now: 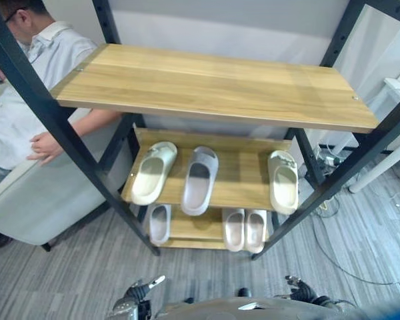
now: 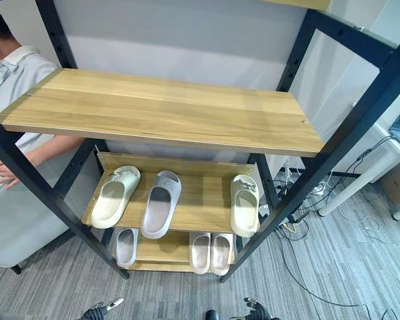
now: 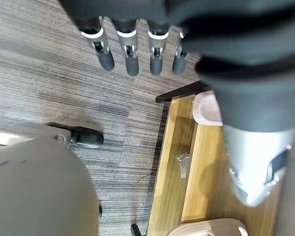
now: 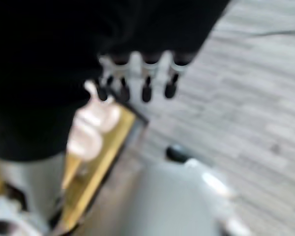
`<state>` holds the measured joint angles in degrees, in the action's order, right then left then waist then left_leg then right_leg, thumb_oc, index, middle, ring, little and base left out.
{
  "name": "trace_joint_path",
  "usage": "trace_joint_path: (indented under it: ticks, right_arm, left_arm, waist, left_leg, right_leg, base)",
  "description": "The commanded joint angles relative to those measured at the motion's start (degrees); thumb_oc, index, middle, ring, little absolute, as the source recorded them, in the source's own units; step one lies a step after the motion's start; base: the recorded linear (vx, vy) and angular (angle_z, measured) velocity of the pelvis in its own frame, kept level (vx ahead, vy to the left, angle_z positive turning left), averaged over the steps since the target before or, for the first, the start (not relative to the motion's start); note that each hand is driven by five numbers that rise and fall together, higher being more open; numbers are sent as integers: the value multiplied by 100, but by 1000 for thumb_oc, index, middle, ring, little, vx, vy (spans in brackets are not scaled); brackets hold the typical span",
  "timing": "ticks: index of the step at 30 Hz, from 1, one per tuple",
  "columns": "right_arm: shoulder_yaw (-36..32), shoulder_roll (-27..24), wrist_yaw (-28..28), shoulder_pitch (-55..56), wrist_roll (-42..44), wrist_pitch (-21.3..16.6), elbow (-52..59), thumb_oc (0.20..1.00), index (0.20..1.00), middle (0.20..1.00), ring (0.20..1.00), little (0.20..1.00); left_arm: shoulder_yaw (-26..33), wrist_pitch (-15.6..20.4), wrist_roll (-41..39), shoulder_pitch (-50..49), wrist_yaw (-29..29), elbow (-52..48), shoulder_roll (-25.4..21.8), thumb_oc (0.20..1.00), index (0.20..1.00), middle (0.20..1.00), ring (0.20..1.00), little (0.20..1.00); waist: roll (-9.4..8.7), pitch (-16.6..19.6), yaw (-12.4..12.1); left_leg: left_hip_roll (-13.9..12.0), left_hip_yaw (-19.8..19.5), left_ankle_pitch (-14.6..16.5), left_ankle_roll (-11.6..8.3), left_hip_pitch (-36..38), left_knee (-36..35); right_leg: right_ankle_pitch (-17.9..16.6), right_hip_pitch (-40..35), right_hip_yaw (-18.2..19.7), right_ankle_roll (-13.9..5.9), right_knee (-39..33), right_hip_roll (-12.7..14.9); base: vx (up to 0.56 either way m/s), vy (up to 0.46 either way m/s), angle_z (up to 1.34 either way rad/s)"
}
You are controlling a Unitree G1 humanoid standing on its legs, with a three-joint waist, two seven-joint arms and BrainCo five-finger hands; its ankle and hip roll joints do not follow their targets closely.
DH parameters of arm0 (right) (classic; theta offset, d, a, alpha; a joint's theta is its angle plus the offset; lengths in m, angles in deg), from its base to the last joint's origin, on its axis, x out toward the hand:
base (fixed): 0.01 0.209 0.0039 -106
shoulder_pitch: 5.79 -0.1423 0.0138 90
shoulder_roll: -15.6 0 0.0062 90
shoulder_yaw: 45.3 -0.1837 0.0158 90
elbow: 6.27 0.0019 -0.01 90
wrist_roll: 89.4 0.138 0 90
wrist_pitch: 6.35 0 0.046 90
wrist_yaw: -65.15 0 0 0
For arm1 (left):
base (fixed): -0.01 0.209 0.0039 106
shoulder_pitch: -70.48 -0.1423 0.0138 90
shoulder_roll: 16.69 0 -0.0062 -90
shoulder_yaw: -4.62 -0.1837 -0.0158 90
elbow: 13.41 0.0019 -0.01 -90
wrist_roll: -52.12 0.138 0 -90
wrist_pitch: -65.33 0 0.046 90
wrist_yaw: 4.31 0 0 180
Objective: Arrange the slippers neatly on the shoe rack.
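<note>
The shoe rack (image 1: 213, 87) has a black frame and wooden shelves, its top shelf bare. On the middle shelf lie a cream slipper (image 1: 153, 172) at the left, a grey slipper (image 1: 200, 180) beside it, and another cream slipper (image 1: 283, 181) apart at the right. The bottom shelf holds one grey slipper (image 1: 159, 223) and a pale pink pair (image 1: 245, 230) side by side. My left hand (image 1: 139, 293) and right hand (image 1: 299, 287) hang low in front of the rack, both open and holding nothing, with straight fingers (image 3: 132, 56) and fingers (image 4: 146, 88) in the wrist views.
A person (image 1: 33, 73) sits to the left of the rack on a grey seat (image 1: 33, 193), a hand resting on it. Cables (image 1: 333, 200) lie on the striped grey carpet right of the rack, by a white table leg (image 1: 380, 170).
</note>
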<state>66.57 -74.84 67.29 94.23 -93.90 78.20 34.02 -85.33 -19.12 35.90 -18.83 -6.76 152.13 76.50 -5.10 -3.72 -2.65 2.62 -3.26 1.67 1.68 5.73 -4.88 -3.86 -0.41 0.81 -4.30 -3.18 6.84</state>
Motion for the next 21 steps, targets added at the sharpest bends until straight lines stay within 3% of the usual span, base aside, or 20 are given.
trace_joint_path:
  ticks: [1,7,15,21]
  right_arm:
    - [-58,-412,-46,-335,-212,-197,741,1000,1000,1000,1000,1000]
    - [-107,-1018,72,150,-440,-629,2934,1000,1000,1000,1000,1000]
    - [366,-1301,532,-63,-222,-754,3911,1000,1000,1000,1000,1000]
    - [471,-1318,491,-186,-188,-829,4172,1000,1000,1000,1000,1000]
  left_arm:
    - [-99,92,193,273,-54,162,43,1000,1000,1000,1000,1000]
    - [50,178,468,96,-153,127,66,1000,1000,1000,1000,1000]
    - [-75,190,624,167,-83,151,137,1000,1000,1000,1000,1000]
    - [-92,184,670,157,-92,202,165,1000,1000,1000,1000,1000]
  waist:
    - [396,-251,-93]
    - [440,-262,-48]
    - [418,-244,-136]
    - [407,-223,-180]
  left_leg:
    - [-99,213,108,-90,-151,248]
    - [-83,272,137,-70,-55,232]
    - [-75,218,159,-65,-22,221]
    - [-87,171,176,-62,3,220]
  right_leg:
    - [579,312,138,-469,1153,-8]
    - [581,309,178,-525,1187,37]
    - [607,285,95,-544,1207,88]
    - [630,237,47,-545,1189,107]
  base:
    - [-9,33,-1]
    - [19,34,-10]
    - [7,3,-1]
    - [33,2,2]
